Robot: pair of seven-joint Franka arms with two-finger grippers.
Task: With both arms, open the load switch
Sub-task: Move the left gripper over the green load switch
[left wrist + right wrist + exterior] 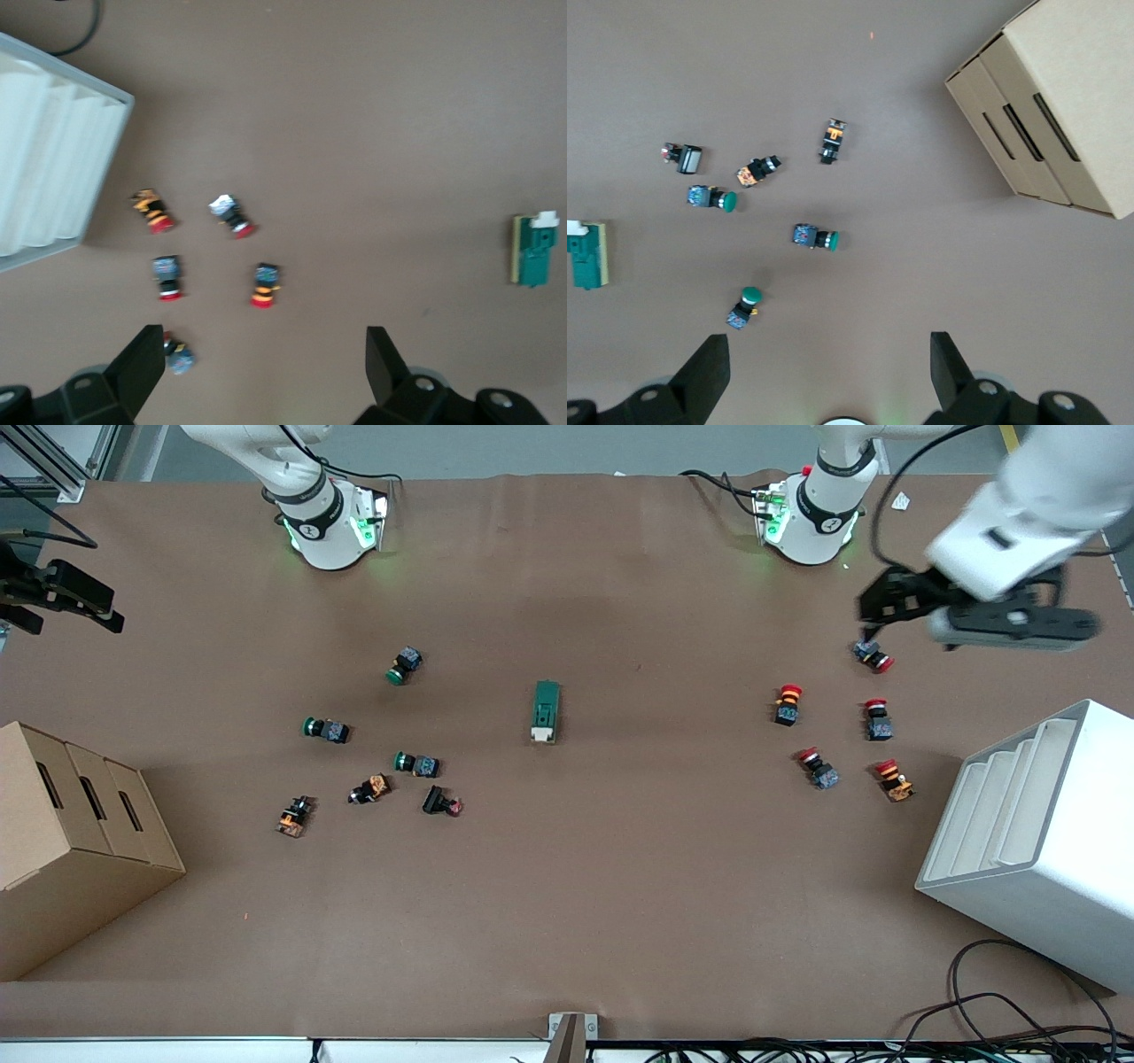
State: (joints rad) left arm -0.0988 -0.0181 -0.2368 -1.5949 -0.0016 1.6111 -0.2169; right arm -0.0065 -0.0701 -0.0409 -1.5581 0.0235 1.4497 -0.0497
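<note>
The load switch (pixel 546 710) is a dark-green block with a white end, lying flat at the middle of the table. It also shows at the edge of both wrist views (pixel 534 250) (pixel 588 254). My left gripper (pixel 886 602) (pixel 263 336) hangs open and empty in the air over the left arm's end of the table, above a red push button (pixel 873 655) (pixel 177 357). My right gripper (pixel 828 350) is open and empty, high above the table near its own base (pixel 328 527); its fingers show at the left edge of the front view. Both are well away from the switch.
Green and black push buttons (pixel 325 729) lie scattered toward the right arm's end, several red ones (pixel 788 703) toward the left arm's end. A cardboard box (pixel 71 841) stands at the right arm's end, a white stepped rack (pixel 1036 841) at the left arm's end. Cables (pixel 992 1010) lie at the front edge.
</note>
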